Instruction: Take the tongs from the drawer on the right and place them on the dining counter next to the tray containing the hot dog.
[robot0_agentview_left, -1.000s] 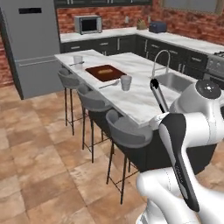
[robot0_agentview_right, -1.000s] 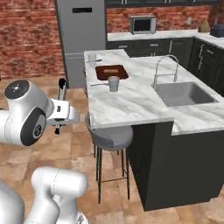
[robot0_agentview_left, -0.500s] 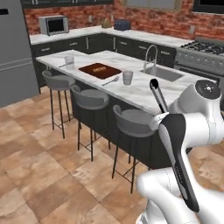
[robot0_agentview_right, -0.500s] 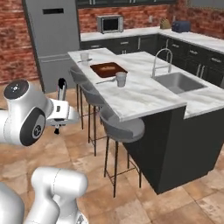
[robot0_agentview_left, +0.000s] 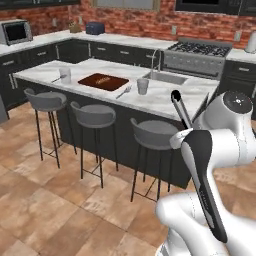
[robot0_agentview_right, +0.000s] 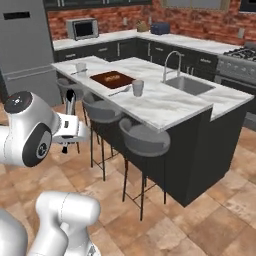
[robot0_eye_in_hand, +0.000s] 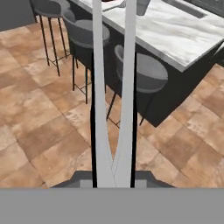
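Brick-walled kitchen swung across both base views over last second: base driven around dining counter (robot0_agentview_left: 165, 97). Tongs (robot0_eye_in_hand: 113, 87) held upright in clamped gripper (robot0_agentview_right: 68, 131). Tray (robot0_agentview_left: 104, 81) near counter's stool-side edge; placement pending.

Black tongs (robot0_eye_in_hand: 111, 87) stick up off the arm, above the floor; red-brown tray (robot0_agentview_left: 103, 81) sits on the marble tabletop (robot0_agentview_left: 165, 97).
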